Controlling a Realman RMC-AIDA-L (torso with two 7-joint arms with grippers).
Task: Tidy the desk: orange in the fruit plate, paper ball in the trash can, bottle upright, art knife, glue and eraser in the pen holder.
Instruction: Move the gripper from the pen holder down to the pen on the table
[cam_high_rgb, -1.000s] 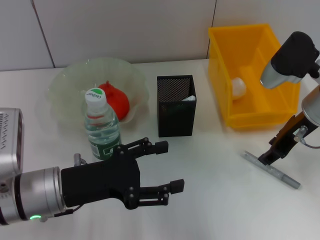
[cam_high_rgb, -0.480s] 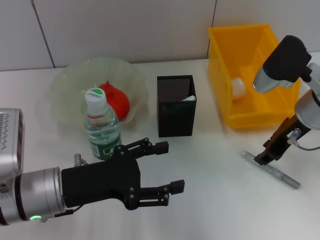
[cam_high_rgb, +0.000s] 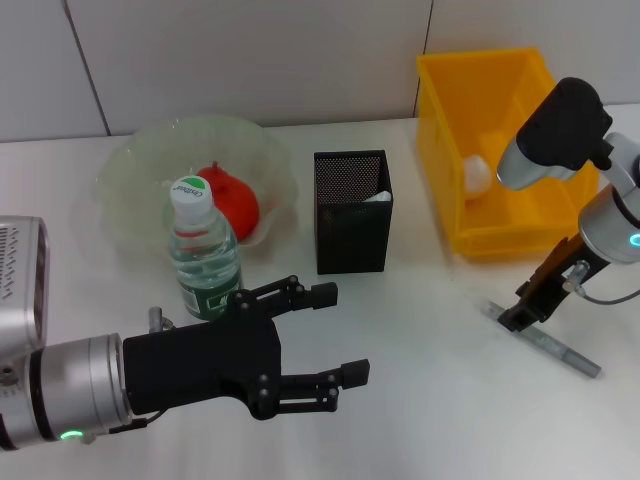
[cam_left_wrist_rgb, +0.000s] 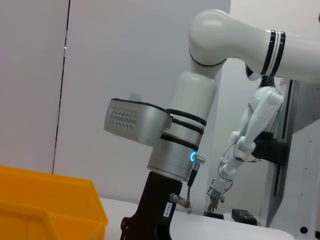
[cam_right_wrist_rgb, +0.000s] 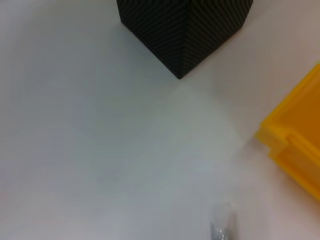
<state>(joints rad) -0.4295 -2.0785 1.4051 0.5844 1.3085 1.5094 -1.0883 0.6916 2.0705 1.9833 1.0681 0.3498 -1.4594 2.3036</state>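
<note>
Here the right gripper (cam_high_rgb: 512, 318) sits at the right of the head view, its tip down on the far end of the art knife (cam_high_rgb: 545, 340), a grey strip lying slantwise on the table (cam_high_rgb: 440, 410); whether its claw is apart or closed on the strip I cannot tell. The trash can (cam_high_rgb: 470, 100) stands in the upper right with the paper ball (cam_high_rgb: 477, 175) inside. The pen holder (cam_high_rgb: 351, 212) is at centre, something white showing at its rim. The orange (cam_high_rgb: 232, 205) lies in the fruit plate (cam_high_rgb: 135, 165) at upper left, and the bottle (cam_high_rgb: 203, 255) stands upright just in front of it. The left gripper (cam_high_rgb: 335, 335) hangs at lower left with its claw apart and empty. In the right wrist view, the holder's corner (cam_right_wrist_rgb: 182, 30) and the can's edge (cam_right_wrist_rgb: 295, 150) show.
</note>
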